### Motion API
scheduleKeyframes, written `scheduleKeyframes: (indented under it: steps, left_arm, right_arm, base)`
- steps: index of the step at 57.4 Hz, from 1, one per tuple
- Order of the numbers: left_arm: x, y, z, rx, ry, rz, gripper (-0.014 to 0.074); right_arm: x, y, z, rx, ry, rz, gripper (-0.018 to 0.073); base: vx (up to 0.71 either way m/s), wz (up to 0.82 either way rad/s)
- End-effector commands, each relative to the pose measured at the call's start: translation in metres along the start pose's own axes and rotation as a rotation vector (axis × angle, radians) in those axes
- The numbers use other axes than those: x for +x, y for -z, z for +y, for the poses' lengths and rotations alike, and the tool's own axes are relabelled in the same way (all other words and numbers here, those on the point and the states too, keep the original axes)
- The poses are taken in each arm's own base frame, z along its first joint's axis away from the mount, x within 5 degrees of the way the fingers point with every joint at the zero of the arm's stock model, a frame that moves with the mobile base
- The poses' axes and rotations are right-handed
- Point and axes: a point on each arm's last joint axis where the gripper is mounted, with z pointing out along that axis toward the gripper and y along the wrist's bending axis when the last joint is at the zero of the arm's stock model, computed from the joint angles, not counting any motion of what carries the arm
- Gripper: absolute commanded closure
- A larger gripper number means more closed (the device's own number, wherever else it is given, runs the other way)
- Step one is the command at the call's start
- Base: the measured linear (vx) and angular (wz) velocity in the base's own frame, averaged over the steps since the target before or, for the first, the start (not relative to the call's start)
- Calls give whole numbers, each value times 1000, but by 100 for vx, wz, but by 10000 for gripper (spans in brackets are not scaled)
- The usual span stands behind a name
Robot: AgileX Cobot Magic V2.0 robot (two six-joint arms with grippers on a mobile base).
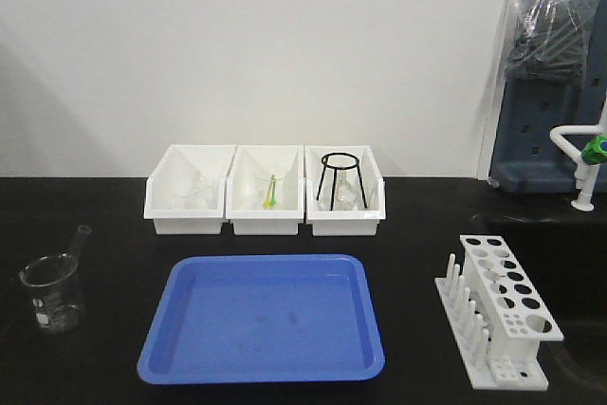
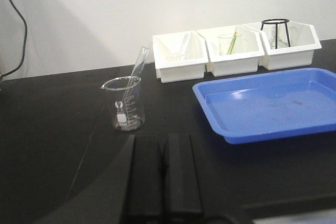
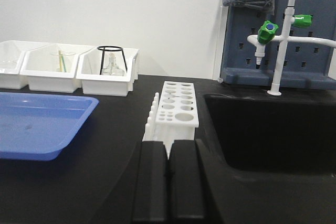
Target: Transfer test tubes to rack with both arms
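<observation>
A blue rectangular plastic tray [image 1: 266,324] lies in the middle of the black tabletop [image 1: 104,206]. Left of the tray and well apart from it stands a squat clear glass beaker [image 1: 52,296]. One slender clear glass test tube [image 1: 78,242] leans in the beaker, its lower end inside and its upper end sticking out over the rim, tilted towards the back.

Right of the tray, also apart from it, stands the small white plastic rack [image 1: 507,315]. Its top plate is pierced with round holes of several sizes, and a row of short upright pegs runs along the side that faces the tray.

Behind the tray's far edge three white rectangular plastic bins [image 1: 190,206] sit side by side, touching one another. The bin behind the tray's right corner holds a black wire tripod stand [image 1: 340,177], and the middle one holds a thin yellow-green rod [image 1: 270,192]. Farther from the tray than the rack is a sunken black sink [image 3: 273,129], with a white tap with green knobs [image 3: 269,32] standing behind it.

The left gripper [image 2: 164,179] is left of the tray, on the near side of the beaker. Its two black fingers are pressed together with nothing between them. The right gripper [image 3: 168,179] is right of the tray, on the near side of the rack and in line with it. It is likewise clenched and empty.
</observation>
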Motion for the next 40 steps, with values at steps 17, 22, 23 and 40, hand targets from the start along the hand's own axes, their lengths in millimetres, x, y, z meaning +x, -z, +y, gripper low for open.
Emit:
scheduleKeyframes:
  steps: [17,22,23,40]
  left_arm:
    - [-16,2,2,-15,18,-105,600]
    - [-16,2,2,-15,18,-105,600]
    - [-16,2,2,-15,18,-105,600]
    - [-16,2,2,-15,18,-105,600]
  right_arm:
    - [-3,1,0,7,4,-77,571]
    - [-3,1,0,7,4,-77,571]
    - [-3,1,0,7,4,-77,571]
    - [-3,1,0,7,4,-77,571]
  base:
    - [27,-5]
    - [22,-4]
    - [20,-3]
    - [17,0]
